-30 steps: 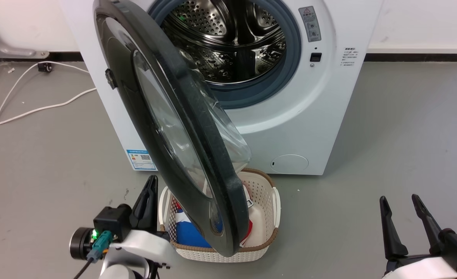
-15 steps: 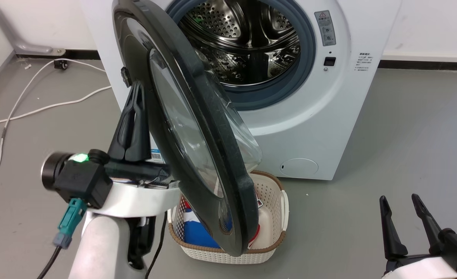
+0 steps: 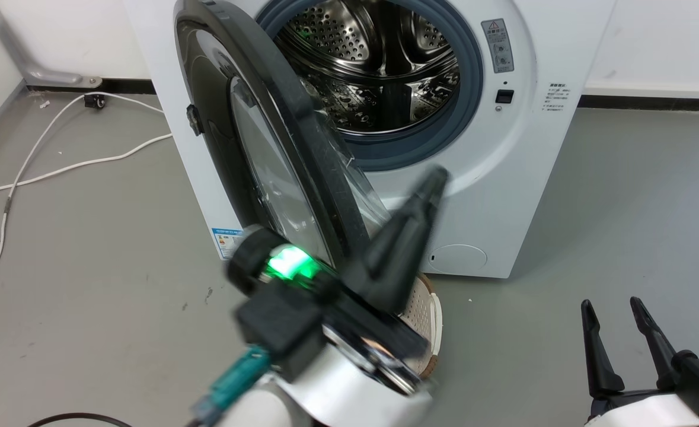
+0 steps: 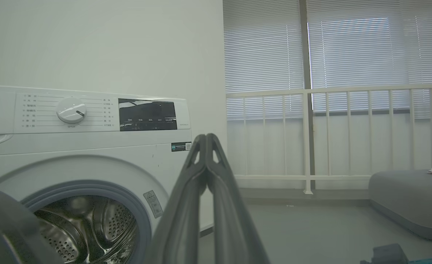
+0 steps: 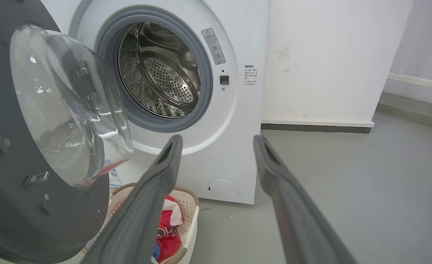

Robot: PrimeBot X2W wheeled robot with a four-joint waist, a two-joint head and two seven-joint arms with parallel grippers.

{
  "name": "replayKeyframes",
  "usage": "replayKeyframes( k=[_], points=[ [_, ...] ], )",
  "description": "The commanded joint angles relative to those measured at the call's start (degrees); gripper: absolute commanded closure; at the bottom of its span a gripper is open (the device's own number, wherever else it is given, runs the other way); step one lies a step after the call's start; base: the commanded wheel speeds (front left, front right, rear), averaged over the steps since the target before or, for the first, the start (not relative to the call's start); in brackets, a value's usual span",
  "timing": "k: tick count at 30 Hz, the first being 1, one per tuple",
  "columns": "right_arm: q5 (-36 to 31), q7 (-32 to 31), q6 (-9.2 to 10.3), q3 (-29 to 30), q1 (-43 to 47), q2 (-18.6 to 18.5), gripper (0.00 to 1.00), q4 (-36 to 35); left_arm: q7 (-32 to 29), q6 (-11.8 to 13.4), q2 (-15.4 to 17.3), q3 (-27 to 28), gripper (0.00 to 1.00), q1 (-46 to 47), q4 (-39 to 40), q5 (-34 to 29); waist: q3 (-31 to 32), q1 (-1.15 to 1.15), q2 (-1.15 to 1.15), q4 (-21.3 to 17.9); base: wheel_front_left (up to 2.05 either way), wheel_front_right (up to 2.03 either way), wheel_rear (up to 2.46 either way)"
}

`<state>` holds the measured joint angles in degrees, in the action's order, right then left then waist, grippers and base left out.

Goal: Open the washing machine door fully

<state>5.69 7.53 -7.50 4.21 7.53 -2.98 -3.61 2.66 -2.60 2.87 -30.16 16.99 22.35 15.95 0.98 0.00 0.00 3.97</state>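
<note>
Left claw [image 3: 434,178]: fingers pressed together, empty, blurred, before the washing machine [image 3: 497,178] front, near the door [image 3: 219,118] rim. Right claw [image 3: 610,305]: spread wide, empty, well apart from the machine. Door: part-open, standing out from the machine's left side.

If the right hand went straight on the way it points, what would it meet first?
Probably the white front of the machine, just right of the drum opening: the right hand frames that panel between its open fingers. The door and basket sit left of that line. Depth is unclear.
</note>
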Motion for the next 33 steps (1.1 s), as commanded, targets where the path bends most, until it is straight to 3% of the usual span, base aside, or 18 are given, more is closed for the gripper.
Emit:
replayKeyframes(
  k=[1, 6, 13, 25, 33],
  points=[
    [0.48, 0.21, 0.02, -0.02, 0.14, 0.17, 0.00, 0.03, -0.93, -0.36, 0.02, -1.53, 1.00, -1.05, -0.35, 1.00, 0.03, 0.00, 0.00, 0.06, 0.00, 0.00, 0.00],
    [0.26, 0.19, 0.02, 0.06, 0.26, 0.16, 0.00, -0.02, -6.23, -0.65, 0.03, -9.15, 1.00, -2.97, -5.32, 4.73, -0.05, 0.00, 0.00, 0.27, 0.00, 0.00, 0.00],
    [0.51, 0.35, 0.02, -0.57, 0.16, 0.16, 0.00, 0.67, -9.62, 0.66, 0.13, -13.36, 1.00, -5.06, -15.01, 5.54, -0.19, 0.00, 0.00, -0.36, 0.00, 0.00, 0.00],
    [1.11, 0.47, 0.02, -1.14, -0.46, 0.16, 0.00, 1.66, -6.02, 4.71, 0.46, -10.62, 1.00, -4.81, -30.39, 4.90, -0.87, 0.00, 0.00, -1.33, 0.00, 0.00, 0.00],
    [1.32, 0.18, 0.02, -0.96, -0.62, 0.16, 0.00, 2.20, -1.89, 7.37, 0.32, -8.28, 1.00, -4.10, -33.10, 5.40, -1.06, 0.00, 0.00, -1.05, 0.00, 0.00, 0.00]
  ],
)
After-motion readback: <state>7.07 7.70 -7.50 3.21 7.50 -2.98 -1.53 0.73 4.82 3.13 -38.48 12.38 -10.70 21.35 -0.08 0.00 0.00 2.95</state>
